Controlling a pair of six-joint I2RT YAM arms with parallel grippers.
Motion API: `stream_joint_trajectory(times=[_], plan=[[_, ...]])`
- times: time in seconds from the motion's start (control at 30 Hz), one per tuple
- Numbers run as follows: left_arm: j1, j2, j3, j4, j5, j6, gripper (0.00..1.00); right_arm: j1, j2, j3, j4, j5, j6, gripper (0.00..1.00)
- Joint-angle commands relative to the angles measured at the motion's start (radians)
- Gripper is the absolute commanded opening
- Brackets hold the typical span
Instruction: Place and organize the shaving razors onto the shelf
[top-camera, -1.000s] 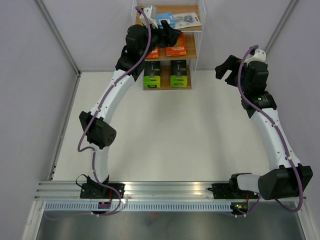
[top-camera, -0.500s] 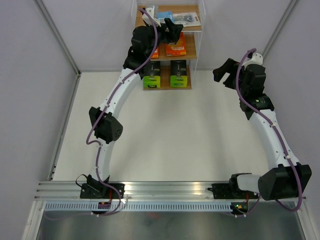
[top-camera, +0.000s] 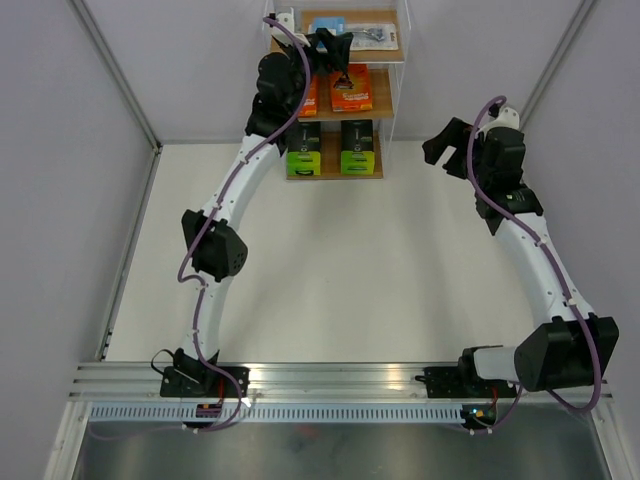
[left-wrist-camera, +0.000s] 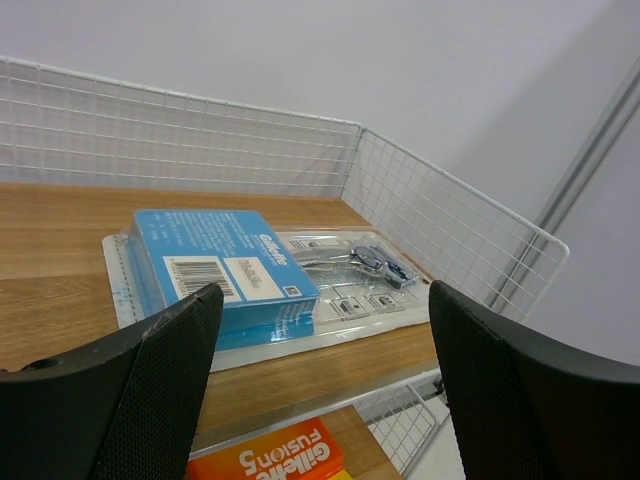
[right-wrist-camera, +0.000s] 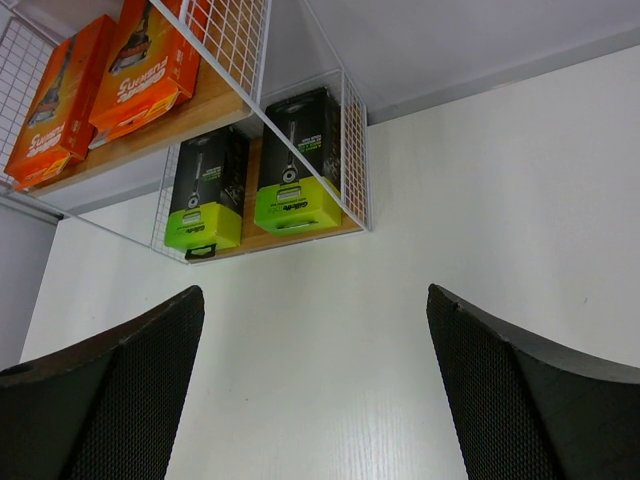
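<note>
The shelf (top-camera: 380, 98) stands at the back centre. The light blue razor pack (top-camera: 350, 27) lies flat on its top board, and in the left wrist view (left-wrist-camera: 225, 268) its clear blister shows a razor. Two orange packs (top-camera: 351, 90) lie on the middle board, the left one partly behind my left arm. Two green-and-black packs (top-camera: 304, 148) lie on the bottom board. My left gripper (top-camera: 335, 48) is open and empty just in front of the top tier (left-wrist-camera: 322, 300). My right gripper (top-camera: 447, 148) is open and empty over the table, right of the shelf (right-wrist-camera: 313, 300).
White wire mesh (left-wrist-camera: 420, 215) fences the back and right side of the top board. The right wrist view shows the orange packs (right-wrist-camera: 140, 65), the green packs (right-wrist-camera: 297, 165) and the white table (right-wrist-camera: 480, 200). Grey walls enclose the cell.
My left arm has stretched further back and up, bringing its open gripper to the top tier. My right gripper has shifted slightly left. The pack on the top board has been turned straighter; the other packs have not moved.
</note>
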Motion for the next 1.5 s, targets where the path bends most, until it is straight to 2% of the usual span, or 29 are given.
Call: stream_joint_trajectory(times=[0.0,0.13,0.2,0.27,0.37,0.4,0.47,0.5,0.53,0.6,0.7,0.8,1.0,1.1,1.27,1.47], plan=[[0.017,0.020,0.051,0.048,-0.012,0.006,0.89,-0.003,0.020,0.031,0.031,-0.038,0.000,0.97],[0.014,-0.043,0.021,0.029,0.060,0.008,0.89,-0.003,0.023,0.060,0.020,-0.046,-0.007,0.98],[0.016,-0.128,-0.019,0.012,0.080,0.014,0.89,-0.003,0.021,0.074,0.000,-0.061,-0.010,0.98],[0.014,-0.210,-0.119,-0.012,0.090,0.022,0.90,-0.003,0.015,0.086,-0.018,-0.081,-0.023,0.98],[0.016,-0.394,-0.302,-0.060,0.076,0.022,0.93,-0.003,-0.028,0.057,-0.015,-0.075,-0.012,0.98],[0.014,-0.453,-0.420,-0.066,0.083,0.023,0.94,-0.003,-0.061,0.045,-0.012,-0.072,-0.012,0.98],[0.014,-0.613,-0.533,-0.086,0.122,0.017,0.98,-0.001,-0.098,-0.006,-0.003,-0.063,-0.020,0.98],[0.014,-0.659,-0.623,-0.133,0.129,0.010,1.00,-0.003,-0.141,-0.021,-0.003,-0.060,-0.038,0.98],[0.014,-0.748,-0.660,-0.168,0.129,0.003,1.00,-0.003,-0.161,-0.056,-0.004,-0.060,-0.047,0.98],[0.016,-0.820,-0.721,-0.309,0.126,-0.003,1.00,-0.003,-0.228,-0.089,-0.015,-0.058,-0.072,0.98],[0.014,-0.978,-0.891,-0.470,0.055,0.003,0.99,-0.004,-0.325,-0.197,-0.010,-0.052,-0.078,0.98],[0.017,-1.148,-1.063,-0.558,-0.042,0.008,1.00,-0.003,-0.417,-0.279,-0.001,-0.061,-0.072,0.98],[0.017,-1.510,-1.428,-0.600,-0.192,-0.076,1.00,-0.003,-0.613,-0.458,0.077,-0.101,-0.003,0.98],[0.017,-1.642,-1.545,-0.670,-0.258,-0.128,1.00,-0.003,-0.703,-0.568,0.121,-0.075,0.048,0.98],[0.017,-1.828,-1.726,-0.695,-0.286,-0.207,0.99,-0.003,-0.824,-0.745,0.210,-0.072,0.152,0.98],[0.016,-2.005,-1.921,-0.707,-0.364,-0.311,1.00,-0.003,-0.933,-0.889,0.207,-0.063,0.243,0.98]])
